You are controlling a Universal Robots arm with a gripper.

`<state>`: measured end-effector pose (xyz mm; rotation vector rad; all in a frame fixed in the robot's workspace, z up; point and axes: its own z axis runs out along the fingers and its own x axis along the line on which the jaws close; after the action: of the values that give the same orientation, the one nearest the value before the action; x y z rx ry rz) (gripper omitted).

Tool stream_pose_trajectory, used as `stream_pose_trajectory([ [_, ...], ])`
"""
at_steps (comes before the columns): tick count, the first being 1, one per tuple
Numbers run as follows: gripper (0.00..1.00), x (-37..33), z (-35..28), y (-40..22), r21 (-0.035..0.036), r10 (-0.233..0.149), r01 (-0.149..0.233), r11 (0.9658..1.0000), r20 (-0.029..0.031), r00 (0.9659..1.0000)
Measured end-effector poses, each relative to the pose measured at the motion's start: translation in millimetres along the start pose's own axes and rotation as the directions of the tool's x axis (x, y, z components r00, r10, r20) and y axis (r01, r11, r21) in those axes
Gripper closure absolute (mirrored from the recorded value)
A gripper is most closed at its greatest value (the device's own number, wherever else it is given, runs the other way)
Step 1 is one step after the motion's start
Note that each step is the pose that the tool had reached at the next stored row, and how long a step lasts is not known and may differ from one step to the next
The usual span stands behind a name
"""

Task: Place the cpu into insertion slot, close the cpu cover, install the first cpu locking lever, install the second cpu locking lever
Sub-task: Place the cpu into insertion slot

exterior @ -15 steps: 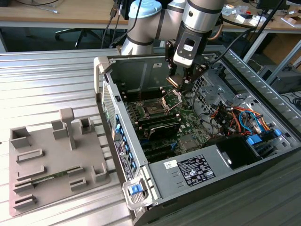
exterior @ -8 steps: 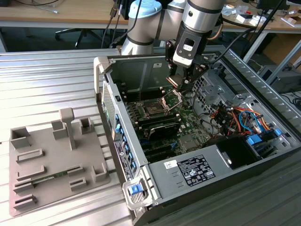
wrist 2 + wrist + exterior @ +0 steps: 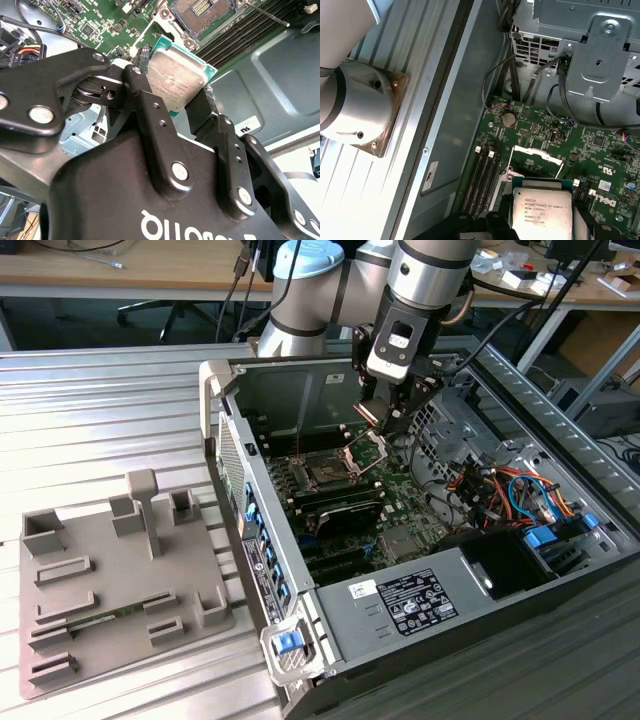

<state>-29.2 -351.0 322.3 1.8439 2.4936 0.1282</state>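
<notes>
My gripper (image 3: pixel 385 422) hangs inside the open computer case (image 3: pixel 300 540), shut on the cpu (image 3: pixel 177 80). In both wrist views the cpu (image 3: pixel 542 210) shows its silvery top and green rim, pinched at two opposite edges by the black fingers (image 3: pixel 142 95). It hovers tilted, a little above the board and apart from it. The insertion slot (image 3: pixel 328 473) lies uncovered on the green motherboard, just off the exterior view's left of the gripper. The cpu cover (image 3: pixel 365 448) stands raised beside the slot, seen as a silvery frame (image 3: pixel 536 151). A thin locking lever (image 3: pixel 267 15) sticks out past the slot (image 3: pixel 202 9).
A grey fixture plate (image 3: pixel 110 590) with raised blocks lies at the exterior view's left of the case. Memory slots (image 3: pixel 485 175) flank the slot; a metal drive cage (image 3: pixel 600 55) and coloured cables (image 3: pixel 500 490) lie farther off. The power supply (image 3: pixel 420 600) fills the case's near end.
</notes>
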Motion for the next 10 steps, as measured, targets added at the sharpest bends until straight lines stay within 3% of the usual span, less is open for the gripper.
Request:
stream_pose_trajectory([
  [10,0.45,0.0,0.1,0.0,-0.0002,0.012,-0.012,0.9999,0.001,0.9999],
])
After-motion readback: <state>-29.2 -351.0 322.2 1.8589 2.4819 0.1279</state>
